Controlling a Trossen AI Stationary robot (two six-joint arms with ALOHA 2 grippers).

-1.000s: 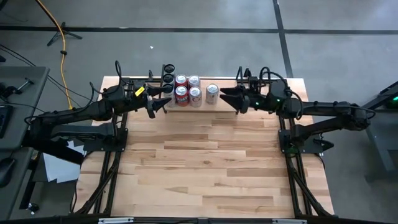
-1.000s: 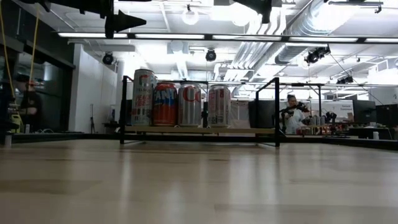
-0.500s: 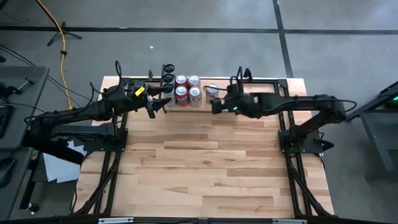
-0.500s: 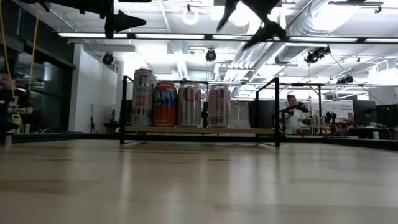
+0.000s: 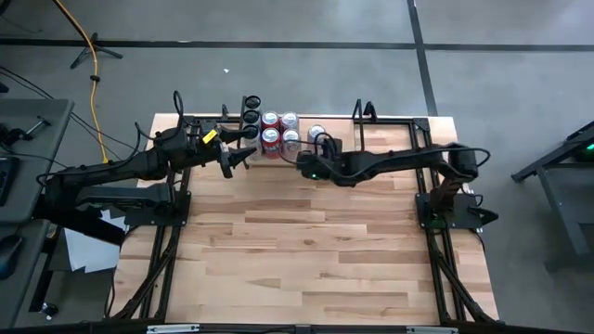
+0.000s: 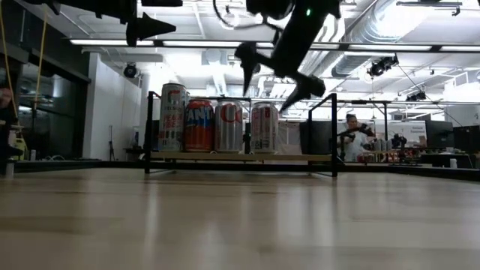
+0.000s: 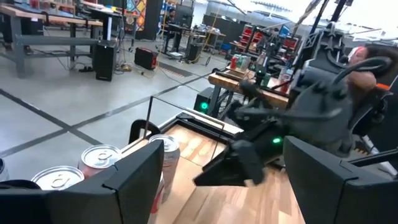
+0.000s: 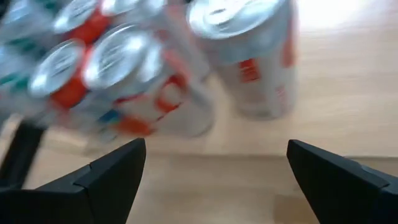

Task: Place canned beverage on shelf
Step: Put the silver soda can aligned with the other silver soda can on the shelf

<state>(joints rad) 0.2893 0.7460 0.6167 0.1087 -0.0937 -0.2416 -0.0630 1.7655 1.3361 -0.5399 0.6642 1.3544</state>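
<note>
With silver-and-red drink cans [image 5: 280, 132] already standing on the low pale-plank, black-rod shelf [image 6: 240, 156] at twelve o'clock, right pincer [image 5: 303, 165] hovers spread, empty; left pincer [image 5: 243, 153] waits released at ten; little seems left.

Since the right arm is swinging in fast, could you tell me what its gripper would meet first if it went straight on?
Probably the cans on the shelf; the open right gripper points at them, though depth is unclear.
</note>
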